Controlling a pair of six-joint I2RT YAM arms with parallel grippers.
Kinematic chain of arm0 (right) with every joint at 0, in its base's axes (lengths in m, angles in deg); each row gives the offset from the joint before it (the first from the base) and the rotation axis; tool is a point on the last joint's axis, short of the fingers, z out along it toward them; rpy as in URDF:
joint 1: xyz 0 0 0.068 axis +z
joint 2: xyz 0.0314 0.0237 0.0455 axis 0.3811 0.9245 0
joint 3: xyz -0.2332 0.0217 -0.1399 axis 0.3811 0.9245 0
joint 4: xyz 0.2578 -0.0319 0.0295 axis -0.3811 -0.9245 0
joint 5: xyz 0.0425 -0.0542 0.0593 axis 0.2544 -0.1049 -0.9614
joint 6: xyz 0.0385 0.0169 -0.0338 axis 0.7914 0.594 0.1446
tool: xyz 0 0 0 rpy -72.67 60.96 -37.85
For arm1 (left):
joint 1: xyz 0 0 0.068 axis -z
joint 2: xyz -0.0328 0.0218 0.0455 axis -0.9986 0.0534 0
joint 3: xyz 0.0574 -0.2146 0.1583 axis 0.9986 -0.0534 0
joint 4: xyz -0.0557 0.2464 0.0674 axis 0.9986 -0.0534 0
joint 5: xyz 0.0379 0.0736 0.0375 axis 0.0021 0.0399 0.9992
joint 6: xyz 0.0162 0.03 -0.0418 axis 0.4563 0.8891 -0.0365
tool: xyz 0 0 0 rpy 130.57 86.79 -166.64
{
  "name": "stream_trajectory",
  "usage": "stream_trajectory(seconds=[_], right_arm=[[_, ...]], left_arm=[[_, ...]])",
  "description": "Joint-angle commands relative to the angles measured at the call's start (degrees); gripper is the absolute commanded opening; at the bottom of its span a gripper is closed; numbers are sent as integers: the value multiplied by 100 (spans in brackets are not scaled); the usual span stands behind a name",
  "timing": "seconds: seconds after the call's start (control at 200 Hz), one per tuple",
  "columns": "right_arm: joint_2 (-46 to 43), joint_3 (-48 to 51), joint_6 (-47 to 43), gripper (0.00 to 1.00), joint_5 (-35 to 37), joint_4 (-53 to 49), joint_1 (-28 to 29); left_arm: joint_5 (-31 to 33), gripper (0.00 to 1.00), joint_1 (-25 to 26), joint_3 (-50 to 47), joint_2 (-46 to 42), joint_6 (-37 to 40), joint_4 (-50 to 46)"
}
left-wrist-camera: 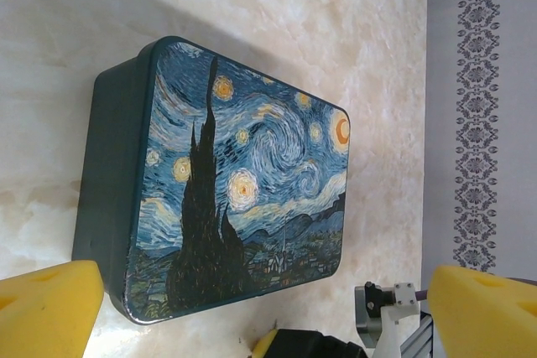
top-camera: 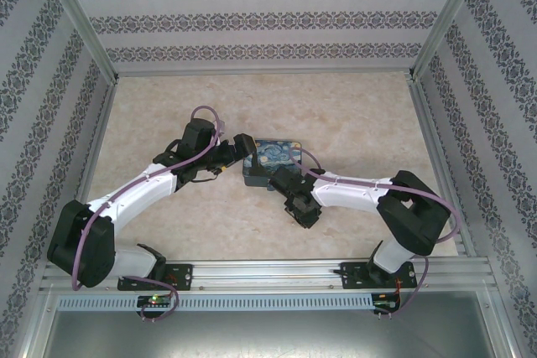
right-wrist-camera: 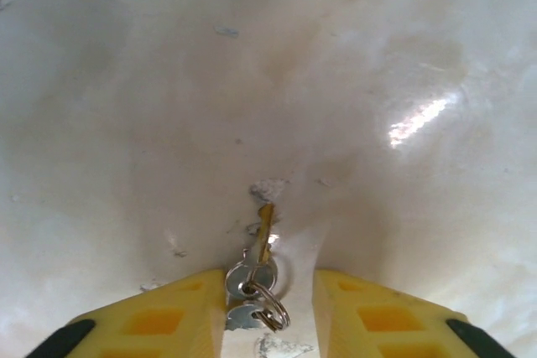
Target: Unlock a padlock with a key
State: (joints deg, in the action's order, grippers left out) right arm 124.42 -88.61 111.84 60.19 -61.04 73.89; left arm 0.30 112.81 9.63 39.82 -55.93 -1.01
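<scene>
The job looks to be at its opening step, picking up the key, with the unlocking itself all ahead. Nearest the lens in the right wrist view, the right gripper [right-wrist-camera: 268,318] sits low over the table [right-wrist-camera: 126,81]. Its yellow fingers [right-wrist-camera: 159,324] are at the bottom edge, partway spread and straddling the key [right-wrist-camera: 263,236]. The key lies on the marbled surface in the lower middle of the frame, thin blade pointing up the frame, its head bunched with a second key on a small ring [right-wrist-camera: 273,312]. The pad on the left of the frame seems to touch that bunch, while a strip of bare table shows before the other pad, so I judge nothing is pinched yet. In the left wrist view the left gripper [left-wrist-camera: 264,312] is spread wide and holds nothing, one yellow pad in each bottom corner. Beyond them, in the middle of the frame, lies a tin box [left-wrist-camera: 243,182], flat on the table with its painted night-sky face up. In the overhead view it rests at the centre, the left gripper just beside its left end and the right gripper at its near edge. It reads as a closed, lidded box; what is inside, if anything, cannot be told, and no keyhole or shackle shows from these angles. Left to do, by my reckoning: close on the key, lift it, find the keyhole, insert and turn. Farthest off, patterned walls [top-camera: 252,23] close in the table.
</scene>
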Motion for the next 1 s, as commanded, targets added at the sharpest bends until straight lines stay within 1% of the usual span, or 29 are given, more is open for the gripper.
stream_trajectory(seconds=[0.0, 0.085, 0.215, 0.28, 0.425, 0.57, 0.699, 0.774, 0.874, 0.934, 0.994], right_arm=[[270, 69, 7, 28, -131, 322, -60], [285, 137, -43, 24, -162, 449, -60], [154, 390, -209, 12, -117, 707, -64], [23, 544, -338, 0, -71, 844, -60], [-445, 838, -937, 0, 89, 1145, -60], [-1168, 1090, -1684, 0, 198, 1357, -98], [-2077, 1420, -2379, 0, 215, 1809, -229], [-2685, 1590, -2897, 0, 170, 2132, -419], [-3430, 1768, -3537, 0, -271, 2646, -920], [-3750, 1846, -3953, 0, -758, 3020, -1345], [-3904, 1871, -4333, 0, -1465, 3458, -1825]], left_arm=[[-76, 99, 44, -66, 54, 28, 190], [-81, 99, 49, -48, 77, 43, 163], [-61, 99, 45, -39, 77, 60, 100], [-52, 99, 49, -43, 82, 44, 102], [-63, 100, 47, -29, 77, 15, 88], [27, 99, 45, 63, 7, 102, -50], [88, 99, 43, 144, -53, 183, -150], [99, 99, 44, 185, -48, 167, -147], [31, 99, 50, 268, 27, 60, -53], [-88, 100, 43, 329, 111, -14, 64], [-238, 100, 49, 388, 225, -105, 227]])
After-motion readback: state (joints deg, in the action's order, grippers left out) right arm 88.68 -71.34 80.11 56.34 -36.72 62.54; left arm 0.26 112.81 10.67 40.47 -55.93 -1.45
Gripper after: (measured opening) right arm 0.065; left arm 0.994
